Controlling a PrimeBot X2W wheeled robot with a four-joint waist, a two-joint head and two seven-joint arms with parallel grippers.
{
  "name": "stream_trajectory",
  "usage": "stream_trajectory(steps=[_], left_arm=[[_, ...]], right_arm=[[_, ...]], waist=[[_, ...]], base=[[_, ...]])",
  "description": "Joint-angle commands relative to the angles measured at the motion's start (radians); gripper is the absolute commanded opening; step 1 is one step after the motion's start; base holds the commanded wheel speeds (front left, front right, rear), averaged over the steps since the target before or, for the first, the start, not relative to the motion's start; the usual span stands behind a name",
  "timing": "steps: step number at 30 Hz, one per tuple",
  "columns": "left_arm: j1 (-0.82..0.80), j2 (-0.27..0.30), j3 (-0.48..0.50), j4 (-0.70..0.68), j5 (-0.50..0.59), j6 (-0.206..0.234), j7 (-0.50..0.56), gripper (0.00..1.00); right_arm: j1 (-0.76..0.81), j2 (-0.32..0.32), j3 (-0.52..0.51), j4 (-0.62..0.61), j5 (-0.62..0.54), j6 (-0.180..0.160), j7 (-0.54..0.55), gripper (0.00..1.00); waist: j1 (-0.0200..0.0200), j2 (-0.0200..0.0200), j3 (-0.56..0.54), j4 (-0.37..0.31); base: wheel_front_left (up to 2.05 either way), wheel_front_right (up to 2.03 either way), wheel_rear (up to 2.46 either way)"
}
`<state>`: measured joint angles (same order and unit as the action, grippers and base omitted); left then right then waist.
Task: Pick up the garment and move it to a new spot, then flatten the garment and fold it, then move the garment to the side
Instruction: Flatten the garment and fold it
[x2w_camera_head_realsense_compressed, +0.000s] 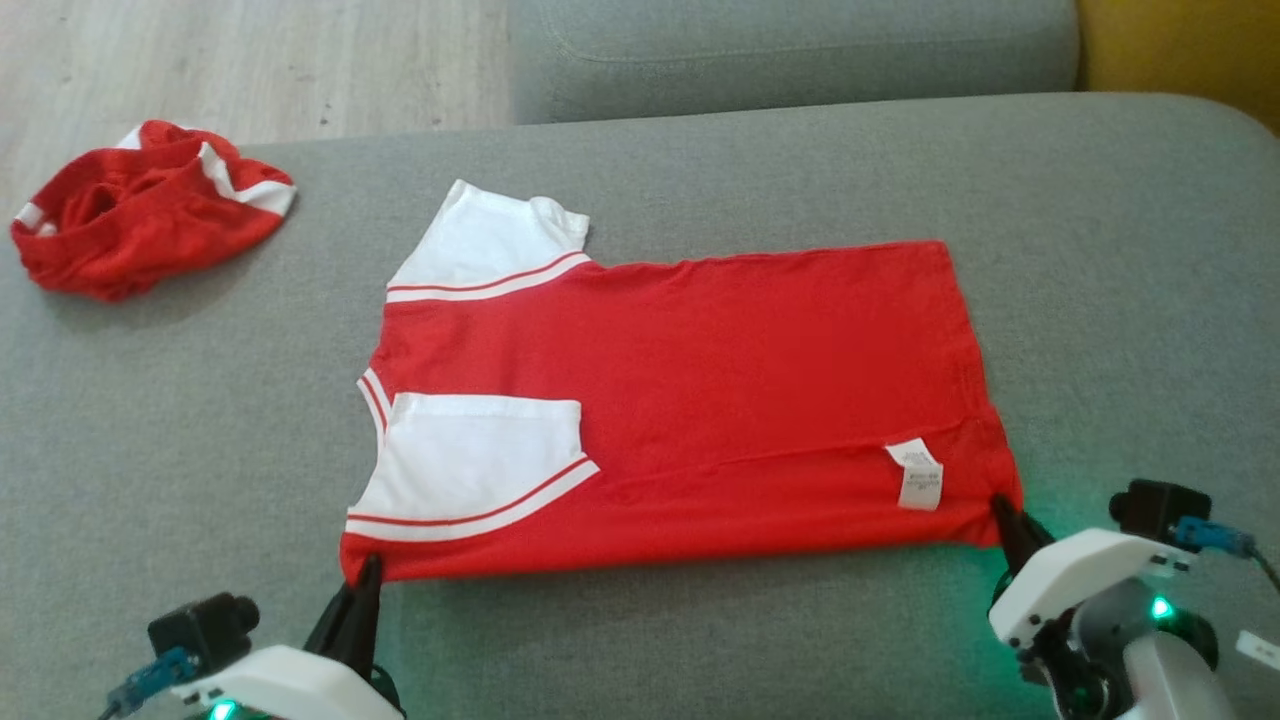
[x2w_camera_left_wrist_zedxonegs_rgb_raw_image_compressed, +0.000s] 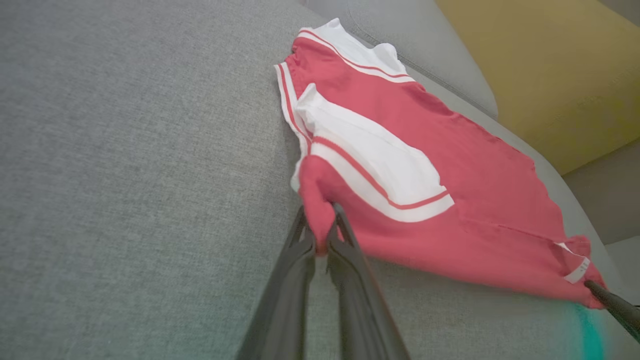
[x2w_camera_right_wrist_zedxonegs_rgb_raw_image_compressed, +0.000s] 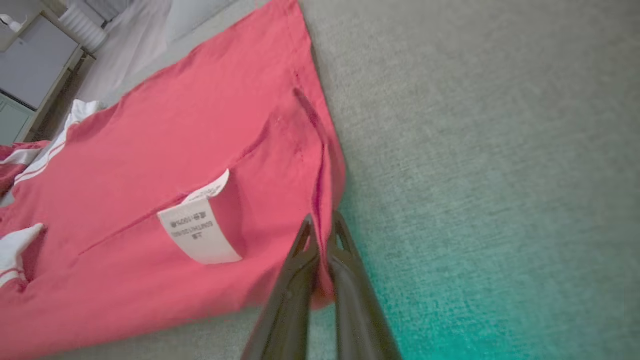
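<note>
A crumpled red-and-white garment lies at the far left of the grey sofa. The left hand is pinched shut on the near shoulder corner of the red T-shirt, which is spread flat at the sofa's middle. The right hand is pinched shut on its near hem corner, just beside the white label. Moving and flattening look done. The near sleeve lies turned onto the body while the far one sticks out, so folding appears barely begun. The move aside is not yet done.

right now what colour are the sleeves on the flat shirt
The red shirt has white sleeves with a thin red stripe; clearest in the head view.
</note>
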<state>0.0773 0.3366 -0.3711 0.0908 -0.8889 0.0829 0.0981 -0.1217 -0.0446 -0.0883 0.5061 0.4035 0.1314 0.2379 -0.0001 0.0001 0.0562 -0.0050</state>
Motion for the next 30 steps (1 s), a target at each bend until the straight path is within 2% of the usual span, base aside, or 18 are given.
stream_trajectory(steps=[1, 2, 3, 4, 5, 8, 11, 18, 23, 30], left_arm=[[-0.030, 0.011, 0.053, -0.023, -0.005, 0.008, -0.015, 0.00], [-0.027, 0.008, 0.053, -0.014, -0.006, 0.010, -0.020, 0.01], [-0.026, 0.007, 0.054, -0.004, -0.004, 0.011, -0.025, 0.22], [-0.026, 0.006, 0.053, 0.004, 0.000, 0.012, -0.031, 0.48], [-0.025, 0.007, 0.053, 0.012, 0.003, 0.012, -0.036, 1.00], [-0.039, 0.016, 0.064, 0.014, 0.013, 0.012, -0.055, 1.00], [-0.086, 0.050, 0.083, -0.009, 0.039, 0.012, -0.067, 1.00], [-0.347, 0.156, 0.104, -0.083, 0.120, 0.011, -0.001, 1.00], [-0.599, 0.218, 0.077, -0.054, 0.173, -0.028, 0.105, 1.00], [-0.843, 0.243, 0.024, 0.078, 0.219, -0.081, 0.215, 1.00]], right_arm=[[-0.010, -0.006, 0.013, -0.044, 0.003, -0.001, -0.001, 0.53], [0.002, -0.006, 0.012, -0.060, 0.004, -0.001, 0.000, 0.99], [0.013, -0.006, 0.010, -0.074, 0.004, -0.001, 0.000, 1.00], [0.024, -0.006, 0.009, -0.088, 0.002, -0.001, -0.001, 1.00], [0.035, -0.006, 0.005, -0.101, -0.001, -0.001, -0.002, 1.00], [0.061, -0.006, -0.009, -0.145, -0.014, -0.001, -0.005, 1.00], [0.070, -0.006, -0.021, -0.207, -0.032, -0.001, -0.002, 1.00], [-0.008, -0.006, -0.008, -0.382, -0.093, -0.001, 0.033, 1.00], [-0.136, -0.006, 0.045, -0.443, -0.156, -0.001, 0.064, 1.00], [-0.284, -0.006, 0.121, -0.433, -0.171, -0.001, 0.065, 1.00]], waist=[[0.0001, -0.0001, 0.002, -0.002], [0.0001, -0.0001, 0.003, -0.004], [0.0001, -0.0001, 0.003, -0.005], [0.0001, -0.0001, 0.003, -0.007], [0.0001, -0.0001, 0.003, -0.009], [0.0001, -0.0001, 0.005, -0.012], [0.0001, -0.0001, 0.011, -0.015], [0.0001, -0.0001, 0.068, -0.028], [0.0001, -0.0001, 0.160, -0.062], [0.0001, -0.0001, 0.295, -0.121]], base=[[0.00, 0.00, 0.00], [0.00, 0.00, 0.00], [0.00, 0.00, 0.00], [0.00, 0.00, 0.00], [0.00, 0.00, 0.00], [0.00, 0.00, 0.00], [0.00, 0.00, 0.00], [0.00, 0.00, 0.00], [0.00, 0.00, 0.00], [0.00, 0.00, 0.00]])
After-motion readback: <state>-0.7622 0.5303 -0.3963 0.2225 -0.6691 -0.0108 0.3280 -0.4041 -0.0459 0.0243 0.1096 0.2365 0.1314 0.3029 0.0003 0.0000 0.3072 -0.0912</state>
